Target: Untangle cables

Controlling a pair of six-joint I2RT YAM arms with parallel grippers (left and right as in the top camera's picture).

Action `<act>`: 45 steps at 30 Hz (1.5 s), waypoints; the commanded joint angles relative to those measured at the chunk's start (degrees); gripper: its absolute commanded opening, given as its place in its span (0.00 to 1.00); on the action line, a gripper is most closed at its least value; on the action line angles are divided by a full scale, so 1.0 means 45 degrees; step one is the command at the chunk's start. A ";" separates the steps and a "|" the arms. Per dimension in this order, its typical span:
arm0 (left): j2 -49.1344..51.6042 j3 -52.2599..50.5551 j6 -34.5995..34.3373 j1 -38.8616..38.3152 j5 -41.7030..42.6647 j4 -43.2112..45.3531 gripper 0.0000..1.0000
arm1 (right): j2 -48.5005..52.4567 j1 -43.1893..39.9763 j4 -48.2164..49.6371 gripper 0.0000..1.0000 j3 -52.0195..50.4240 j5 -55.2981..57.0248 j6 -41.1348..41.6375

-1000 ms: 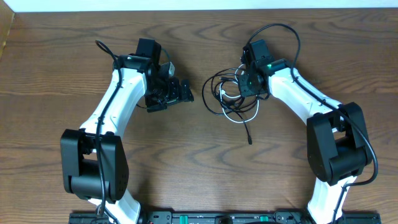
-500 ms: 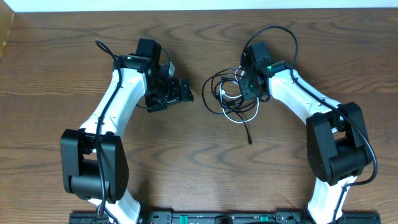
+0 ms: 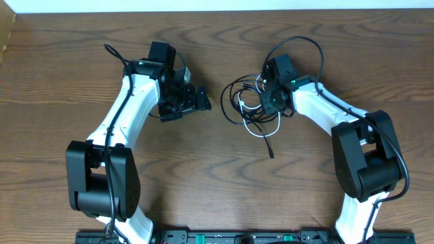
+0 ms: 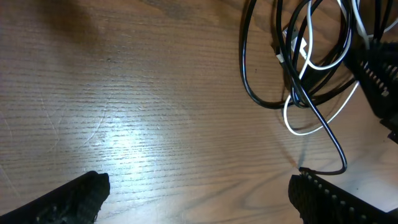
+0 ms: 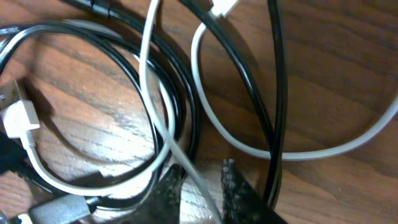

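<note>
Where the right fingers point(image 5: 231, 190) meet at the bottom of the right wrist view, only a narrow gap is left between them. The white cord point(image 5: 298, 155) slants down into that gap, so they are closing on it. Close around them the cables point(image 3: 247, 105) lie tangled on the table point(image 4: 124, 93). The black cords point(image 5: 273, 93) curl in overlapping loops, and one crosses straight over a wide bend of the white cord. A white plug point(image 5: 18, 121) with a metal tip rests at the left edge of that view, inside one of the black loops. From overhead the whole bundle sits a little right of the table's middle, under the tip of the right arm point(image 3: 319, 105). One loose black tail point(image 3: 269, 144) trails out of it toward the near side. The left fingers point(image 4: 68, 199) are released: their dark tips stand wide apart, one in each lower corner of the left wrist view, with bare wood between them. They hold nothing, and the tangle lies ahead of them in the upper right of that view. Overhead, the left arm point(image 3: 125, 108) reaches in from the near left, its end near the bundle but clear of it.
</note>
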 commanded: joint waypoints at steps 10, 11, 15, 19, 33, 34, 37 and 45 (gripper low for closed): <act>0.0083 -0.0175 -0.0112 -0.0029 -0.0083 -0.0034 0.98 | -0.0665 0.0044 0.0005 0.01 0.0588 -0.0583 0.1292; 0.0083 -0.0175 -0.0112 -0.0029 -0.0083 -0.0034 0.98 | -0.0913 0.0044 -0.0024 0.01 0.0612 -0.0903 0.1404; 0.0083 -0.0175 -0.0112 -0.0029 -0.0083 -0.0024 0.98 | -0.2191 0.0044 0.0010 0.01 0.0612 -0.1472 0.2501; 0.0083 -0.0175 -0.0112 -0.0029 -0.0083 -0.0029 0.97 | -0.3997 0.0049 0.0238 0.01 0.0612 -0.2098 0.2866; 0.0083 -0.0175 -0.0112 -0.0029 -0.0083 -0.0029 0.98 | -0.8830 0.0049 0.1826 0.03 0.0612 -0.2200 0.3259; 0.0083 -0.0175 -0.0112 -0.0029 -0.0083 -0.0029 0.98 | -0.8898 0.0044 0.1530 0.04 0.0612 -0.1627 0.3225; 0.0083 -0.0175 -0.0112 -0.0029 -0.0083 -0.0024 0.98 | -0.8699 0.0044 0.0223 0.04 0.0568 0.0121 0.3225; 0.0083 -0.0175 -0.0117 -0.0029 -0.0083 0.0209 0.98 | -0.5906 0.0044 -0.2875 0.44 0.0452 0.1919 0.3181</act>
